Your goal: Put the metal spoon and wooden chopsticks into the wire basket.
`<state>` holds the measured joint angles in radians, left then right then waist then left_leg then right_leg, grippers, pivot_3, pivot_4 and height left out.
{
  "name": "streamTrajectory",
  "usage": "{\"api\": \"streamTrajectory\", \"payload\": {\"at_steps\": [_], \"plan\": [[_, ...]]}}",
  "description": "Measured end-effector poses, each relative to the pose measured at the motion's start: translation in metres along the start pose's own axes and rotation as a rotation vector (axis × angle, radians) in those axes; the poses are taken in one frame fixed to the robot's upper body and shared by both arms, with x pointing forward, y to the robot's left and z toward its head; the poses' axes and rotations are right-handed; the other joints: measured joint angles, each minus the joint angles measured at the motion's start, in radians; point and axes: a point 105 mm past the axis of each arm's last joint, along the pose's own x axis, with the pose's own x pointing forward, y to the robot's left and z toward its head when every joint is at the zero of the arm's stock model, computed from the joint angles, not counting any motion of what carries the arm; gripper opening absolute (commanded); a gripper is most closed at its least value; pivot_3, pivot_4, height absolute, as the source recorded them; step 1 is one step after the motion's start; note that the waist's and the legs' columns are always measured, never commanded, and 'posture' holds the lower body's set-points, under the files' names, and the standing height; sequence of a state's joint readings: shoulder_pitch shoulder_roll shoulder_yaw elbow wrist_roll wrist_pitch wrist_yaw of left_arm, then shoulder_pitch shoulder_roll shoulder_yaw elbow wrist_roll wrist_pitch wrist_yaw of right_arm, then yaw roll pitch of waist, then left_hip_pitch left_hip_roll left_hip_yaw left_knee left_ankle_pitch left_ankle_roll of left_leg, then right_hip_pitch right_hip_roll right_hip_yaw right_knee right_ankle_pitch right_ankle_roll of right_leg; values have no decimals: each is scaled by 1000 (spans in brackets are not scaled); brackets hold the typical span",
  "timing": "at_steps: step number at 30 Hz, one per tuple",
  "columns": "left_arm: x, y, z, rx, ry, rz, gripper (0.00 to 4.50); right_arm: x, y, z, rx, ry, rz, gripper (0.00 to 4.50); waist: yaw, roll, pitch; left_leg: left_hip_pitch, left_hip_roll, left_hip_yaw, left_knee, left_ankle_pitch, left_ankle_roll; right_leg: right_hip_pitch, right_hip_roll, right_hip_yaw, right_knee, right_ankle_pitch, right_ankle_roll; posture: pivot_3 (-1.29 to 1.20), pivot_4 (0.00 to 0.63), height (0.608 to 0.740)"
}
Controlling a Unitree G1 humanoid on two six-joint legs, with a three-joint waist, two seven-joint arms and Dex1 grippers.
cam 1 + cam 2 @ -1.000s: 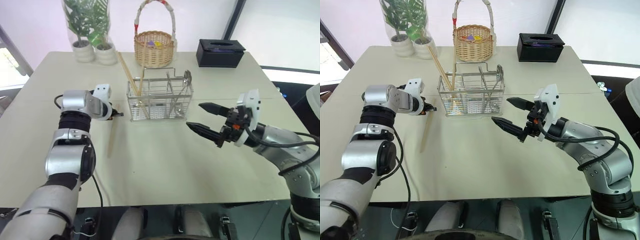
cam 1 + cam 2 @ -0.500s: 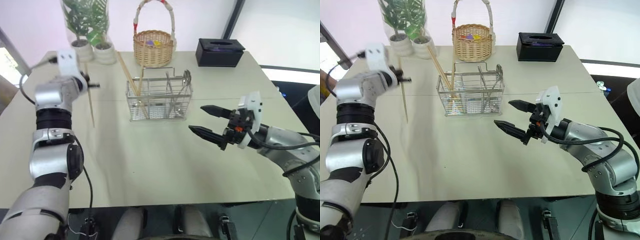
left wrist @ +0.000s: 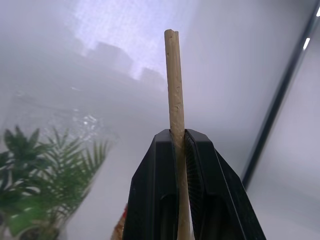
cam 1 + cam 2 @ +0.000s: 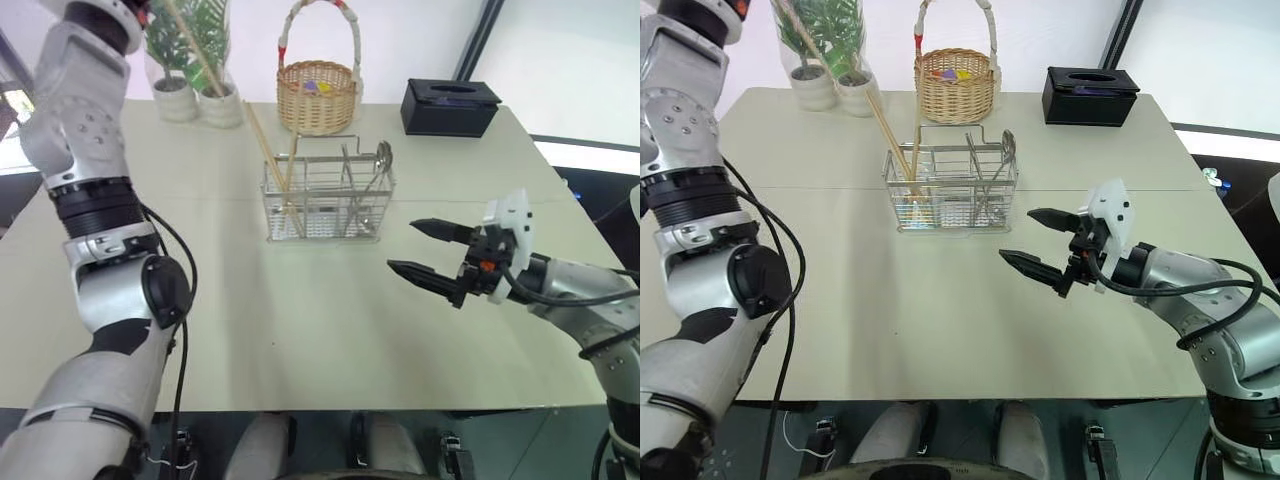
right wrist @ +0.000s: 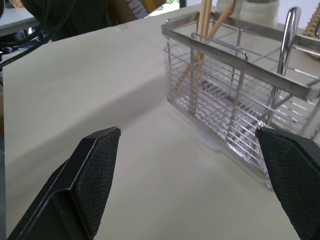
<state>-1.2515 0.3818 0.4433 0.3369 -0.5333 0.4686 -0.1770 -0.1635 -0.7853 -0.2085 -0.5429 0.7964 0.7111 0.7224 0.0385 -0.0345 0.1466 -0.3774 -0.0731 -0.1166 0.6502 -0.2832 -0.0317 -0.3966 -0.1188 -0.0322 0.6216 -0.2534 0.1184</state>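
Beige table (image 4: 300,330), wire basket (image 4: 328,200), wicker basket (image 4: 318,85), black box (image 4: 449,106), potted plants (image 4: 190,95)

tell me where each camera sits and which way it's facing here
Left eye view: on the head, looking forward and down over the table; both arms show, right gripper open.
Right eye view: the head's other eye, same scene; wire basket mid-table.
Left wrist view: on the raised left arm, looking along the left gripper, shut on a wooden chopstick, plants behind.
Right wrist view: on the right arm, looking between its spread fingers at the wire basket.
Shared: the eye views and the right wrist view all show the basket.
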Motion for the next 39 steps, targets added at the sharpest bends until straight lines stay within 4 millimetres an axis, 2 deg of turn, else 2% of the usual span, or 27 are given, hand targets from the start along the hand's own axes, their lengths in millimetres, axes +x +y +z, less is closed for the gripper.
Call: {"api": "streamTrajectory", "payload": {"at_steps": [4, 9, 13, 16, 22, 23, 29, 32, 34, 37, 39], "plan": [[1, -29, -29, -33, 60, -99, 77, -5, 4, -8, -12, 24, -29, 4500, 2, 0, 0, 2, 0, 0, 0, 0, 0, 3, 0, 0, 0, 0, 0, 0, 150, 663], [-7, -41, -76, -40, 193, -147, 77, -11, 2, -8, -27, 23, -73, 4500, -3, 1, 0, 2, 1, 1, 0, 0, 0, 2, 1, 0, -1, 0, 0, 0, 150, 663], [-16, -45, -102, 16, 268, -187, 77, -15, -1, -8, -26, 23, -105, 4500, -1, 1, 0, 2, 1, 1, -1, 0, 0, 2, 1, 0, -1, 0, 0, 0, 150, 663], [-28, -43, -123, 36, 329, -204, 1249, -16, 0, -7, -33, 18, -113, 4500, 0, 1, 0, 2, 0, 0, 0, 0, 1, 2, 1, 0, -1, 0, 0, 0, 150, 663], [-53, -42, -160, -1, 410, -207, 4313, -16, 0, -6, -25, 5, -126, 4500, 1, 1, 0, 2, 0, 0, 0, -1, 2, 3, 0, 0, -3, 0, 0, 0, 150, 663], [-55, -41, -162, -6, 416, -202, 4471, -16, -1, -6, -25, 5, -127, 4500, 1, 1, 0, 2, 0, 0, -1, -1, 2, 2, 0, 0, -3, 0, 0, 0, 150, 663], [-56, -39, -147, 32, 372, -193, 4471, -14, -2, -1, -37, -7, -127, 4500, 0, 1, 0, 2, 1, 0, -1, -1, 2, 3, 1, 0, -3, 0, 0, 0, 150, 663], [-55, -26, -136, 82, 367, -180, 4471, -13, -5, 1, -42, -14, -127, 4500, -2, 2, 0, 2, 1, 0, -1, -1, 2, 2, 1, 0, -2, 0, 0, 0, 150, 663], [-56, -9, -122, 139, 388, -178, 4471, -12, -7, 2, -40, -13, -118, 4500, 1, 2, 1, 2, 0, 0, 0, -1, 2, 3, 1, 0, -2, 0, 0, 0, 150, 663], [-73, 34, -76, 385, 487, -248, 4471, -22, -28, 4, -80, 28, -148, 4500, -28, 3, 1, 2, 0, 2, -2, -1, 3, 0, 1, 1, -2, 0, -1, 0, 150, 663], [-87, 47, -55, 491, 537, -300, 4471, -32, -43, 4, -88, 43, -191, 4500, -30, 5, 1, 3, 0, 2, -3, -2, 4, 1, 0, 1, -3, 0, -1, 0, 150, 663]]}}
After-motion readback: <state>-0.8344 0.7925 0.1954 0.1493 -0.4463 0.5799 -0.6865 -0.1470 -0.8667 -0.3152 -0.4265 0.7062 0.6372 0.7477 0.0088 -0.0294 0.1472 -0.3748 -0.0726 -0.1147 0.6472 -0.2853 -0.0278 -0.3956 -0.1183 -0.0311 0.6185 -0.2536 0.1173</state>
